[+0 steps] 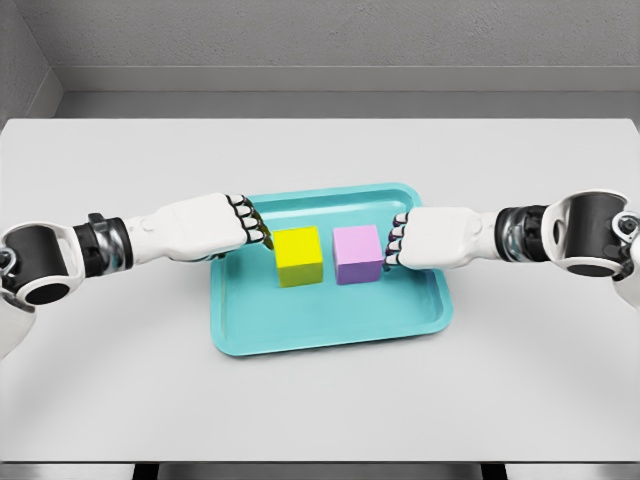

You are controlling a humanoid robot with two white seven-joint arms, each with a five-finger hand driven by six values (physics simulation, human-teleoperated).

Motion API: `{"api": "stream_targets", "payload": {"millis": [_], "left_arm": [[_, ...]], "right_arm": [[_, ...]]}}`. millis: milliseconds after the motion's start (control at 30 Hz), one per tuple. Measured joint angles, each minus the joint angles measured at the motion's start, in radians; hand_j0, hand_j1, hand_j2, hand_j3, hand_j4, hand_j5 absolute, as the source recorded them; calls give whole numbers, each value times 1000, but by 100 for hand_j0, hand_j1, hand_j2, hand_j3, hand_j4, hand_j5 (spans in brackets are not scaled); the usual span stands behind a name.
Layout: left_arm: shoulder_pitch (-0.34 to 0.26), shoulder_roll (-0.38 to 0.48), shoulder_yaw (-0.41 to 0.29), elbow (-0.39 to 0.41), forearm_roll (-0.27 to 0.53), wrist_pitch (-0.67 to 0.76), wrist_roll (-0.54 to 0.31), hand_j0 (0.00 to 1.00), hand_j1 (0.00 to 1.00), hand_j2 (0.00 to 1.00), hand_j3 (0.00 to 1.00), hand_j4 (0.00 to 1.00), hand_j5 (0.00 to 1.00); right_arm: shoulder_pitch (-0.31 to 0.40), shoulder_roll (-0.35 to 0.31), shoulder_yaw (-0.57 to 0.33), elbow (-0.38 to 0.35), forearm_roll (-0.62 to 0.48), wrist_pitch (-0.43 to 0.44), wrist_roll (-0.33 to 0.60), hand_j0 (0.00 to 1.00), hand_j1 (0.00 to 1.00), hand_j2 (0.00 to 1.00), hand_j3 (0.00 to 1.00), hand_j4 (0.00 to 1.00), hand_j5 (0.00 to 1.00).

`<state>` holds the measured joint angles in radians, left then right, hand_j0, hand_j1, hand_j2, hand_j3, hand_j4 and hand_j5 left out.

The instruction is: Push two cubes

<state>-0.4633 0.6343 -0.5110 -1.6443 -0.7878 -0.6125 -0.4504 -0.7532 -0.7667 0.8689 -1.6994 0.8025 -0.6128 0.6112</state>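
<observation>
So there's a flat teal plastic tray with rounded corners [300, 330] sitting roughly in the middle of a plain light-grey tabletop [120, 380], turned a little so its left side sits lower in the head view than its right. Two cubes sit on the tray floor, side by side in the upper half: a solid yellow cube [298, 256] on the left and a pale purple cube [358, 254] on the right. They're close but not touching, there's a thin strip of teal showing between them, and both are sitting flat, not tipped. The white left hand [205, 228] comes in from the left edge with its arm stretched low over the table, fingers curled into a loose fist with the dark knuckle joints facing the yellow cube; the fingertips look to be right at the cube's upper left edge, touching or as good as. It isn't holding anything. The white right hand [435, 238] does the mirror image from the right side, fingers curled in, knuckles pressed up against the right face of the purple cube, nothing grasped either. Both wrists are outside the tray, over the bare table. Behind the table there's a grey wall [320, 40].
</observation>
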Motion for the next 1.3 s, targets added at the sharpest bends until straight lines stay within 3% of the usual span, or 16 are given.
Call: {"api": "stream_targets", "payload": {"millis": [633,867,1000,1100,1167,1300], "left_arm": [[-11,-12,7,4,3,0,-1,76,76,76,76,76,76],[-23,7,14,39,9,0,-1,73,73,73,73,73,73],[-26,11,17,49,10,0,-1,73,73,73,73,73,73],[-26,53,22,47,32,0,1,74,74,74,74,74,74],[-23,98,36,48,55,-1,2,78,78,78,78,78,78],[-20,184,58,51,121,0,6,100,100,100,100,100,100]], "right_arm": [[-37,45,15,69,27,0,0,80,80,80,80,80,80],[-38,62,34,73,27,0,0,80,80,80,80,80,80],[-78,55,30,77,24,0,0,81,81,81,81,81,81],[-80,-31,-58,36,-41,-1,0,85,85,85,85,85,85],[-51,-132,-165,-5,-131,0,0,99,99,99,99,99,99],[196,-259,-370,-43,-274,-2,0,100,100,100,100,100,100]]}}
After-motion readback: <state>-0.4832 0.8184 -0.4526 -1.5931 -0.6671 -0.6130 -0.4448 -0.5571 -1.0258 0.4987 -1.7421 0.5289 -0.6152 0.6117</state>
